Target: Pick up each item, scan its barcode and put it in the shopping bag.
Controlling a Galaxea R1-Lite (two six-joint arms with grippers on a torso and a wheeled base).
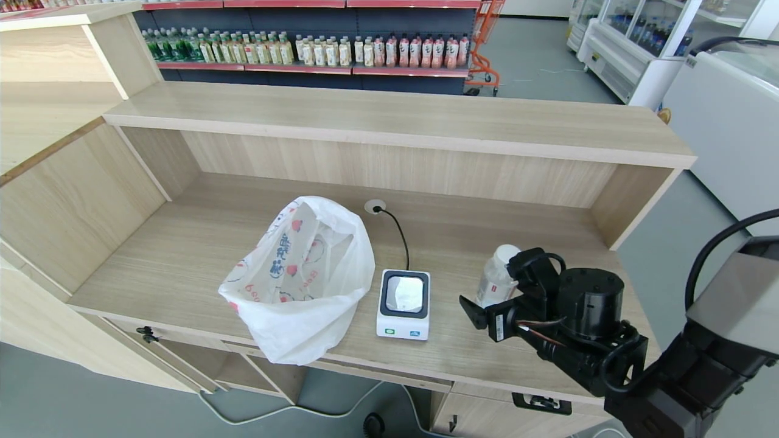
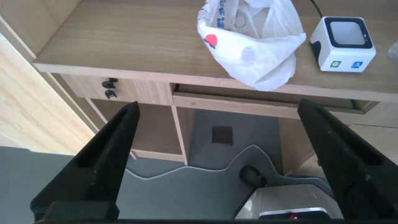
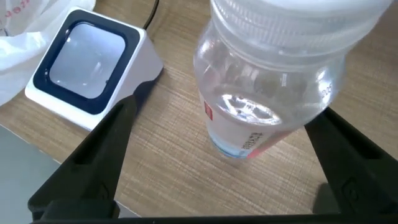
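By the look of it the task had barely begun: the bottle [image 1: 496, 277] stood on the surface [image 1: 201, 243] just right of the scanner [image 1: 403, 302], apparently unscanned. The shopping bag's [image 1: 301, 274] contents could not be made out. The right hand [image 1: 500, 287] was wide open, fingers [image 3: 93, 162] flanking the bottle without gripping it. The left hand [image 2: 217, 165] hung open and empty.

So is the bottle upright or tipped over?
Upright: the bottle stands on the counter, cap on top.
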